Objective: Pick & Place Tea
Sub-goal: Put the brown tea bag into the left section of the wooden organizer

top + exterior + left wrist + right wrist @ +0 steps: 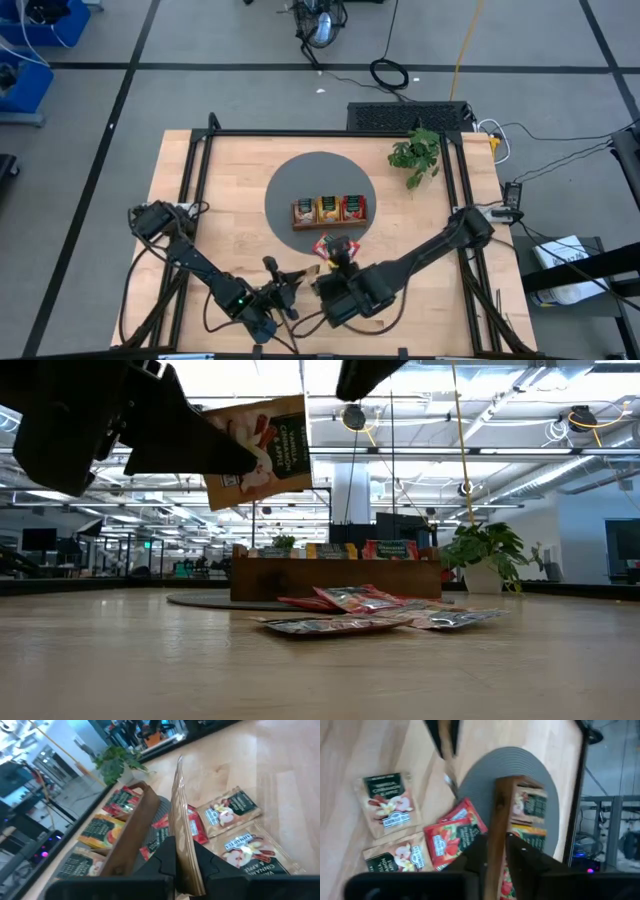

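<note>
Meanwhile, the left gripper (182,870) is clamping its jaws on one flat brown-and-green paper tea sachet (258,450), carrying it edge-up above the table (230,190), long axis pointing toward the brown three-compartment wooden tray (329,210), partly filled. Several loose red and green sachets (360,610) are waiting. The right gripper (495,865), jaws seemingly slightly apart, is hovering nearby.

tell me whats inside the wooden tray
The wooden tray holds upright tea sachets in three compartments: dark green, orange-yellow and red. How many stand in each cannot be seen; the front ones cover the rest.
</note>
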